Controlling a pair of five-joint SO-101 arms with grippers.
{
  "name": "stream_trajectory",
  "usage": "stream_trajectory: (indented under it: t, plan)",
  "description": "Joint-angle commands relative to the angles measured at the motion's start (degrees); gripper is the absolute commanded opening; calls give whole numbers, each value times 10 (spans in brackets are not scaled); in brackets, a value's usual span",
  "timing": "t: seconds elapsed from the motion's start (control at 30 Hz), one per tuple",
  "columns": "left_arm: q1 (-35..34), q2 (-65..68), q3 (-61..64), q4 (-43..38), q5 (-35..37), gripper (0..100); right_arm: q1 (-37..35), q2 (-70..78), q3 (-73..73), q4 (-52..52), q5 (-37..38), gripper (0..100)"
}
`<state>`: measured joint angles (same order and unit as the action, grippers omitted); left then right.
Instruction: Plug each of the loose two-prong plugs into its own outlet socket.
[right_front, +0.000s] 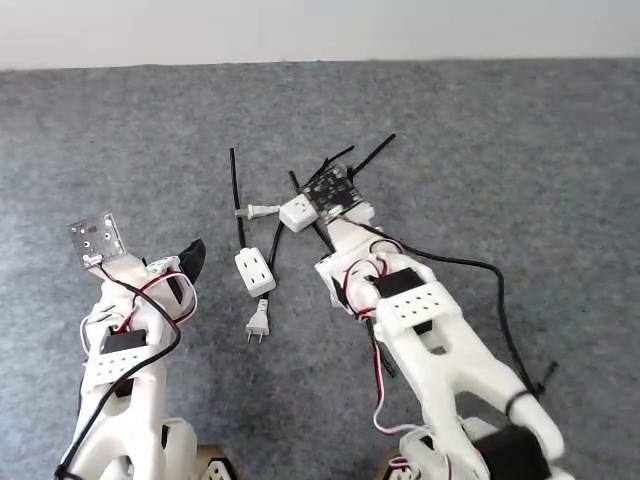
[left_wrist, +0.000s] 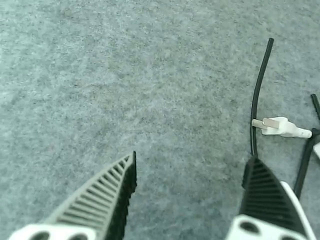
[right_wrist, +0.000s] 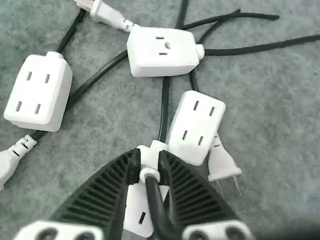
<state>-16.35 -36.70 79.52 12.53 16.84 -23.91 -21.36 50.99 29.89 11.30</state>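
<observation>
While the right arm's wrist is covering its fingers from above, the right gripper (right_wrist: 148, 159) is being shown by its own wrist view with its black ribbed jaws pressed together on a white moulded cord end (right_wrist: 150, 167). Whether that piece is a plug or a socket's neck cannot be told. The white slotted block (right_wrist: 140, 217) beneath it is being cut off by the jaws.

Close by, a white double outlet block (right_wrist: 196, 125) is lying with a white two-prong plug (right_wrist: 222, 167) just beside it. Both are being hidden under the arm in the high view. A white single outlet (right_wrist: 162, 51) and a second white double block (right_wrist: 37, 90) are being crossed by black cords (right_wrist: 95, 77) on the grey carpet (right_wrist: 280, 100).

The left gripper (left_wrist: 192, 165) is being held wide apart over bare carpet, gripping nothing. A white flat-pronged plug (left_wrist: 280, 127) is lying near one fingertip. From above, a third loose white plug (right_front: 258, 325) is being shown whole.
</observation>
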Motion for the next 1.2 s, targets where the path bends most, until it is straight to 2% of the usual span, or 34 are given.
stream_trajectory:
  t: [0.0,0.17,0.33,0.57,0.7,0.93,1.07,1.17]
  plan:
    - [-1,-8,-7,-13,1,323,15,-69,-34,39,-12,8]
    - [-1,-8,-7,-14,1,323,55,-149,-52,87,-12,8]
    - [-1,-8,-7,-14,1,323,146,-224,-110,169,-11,8]
    - [0,-8,-7,-15,1,323,329,-305,-171,248,7,8]
    - [0,-8,-7,-15,1,323,463,-335,-177,259,38,8]
    - [0,-8,-7,-15,1,323,716,-337,-167,240,81,8]
    - [0,-8,-7,-15,1,323,843,-318,-103,149,116,8]
    - [0,-8,-7,-15,1,323,915,-293,-38,34,132,8]
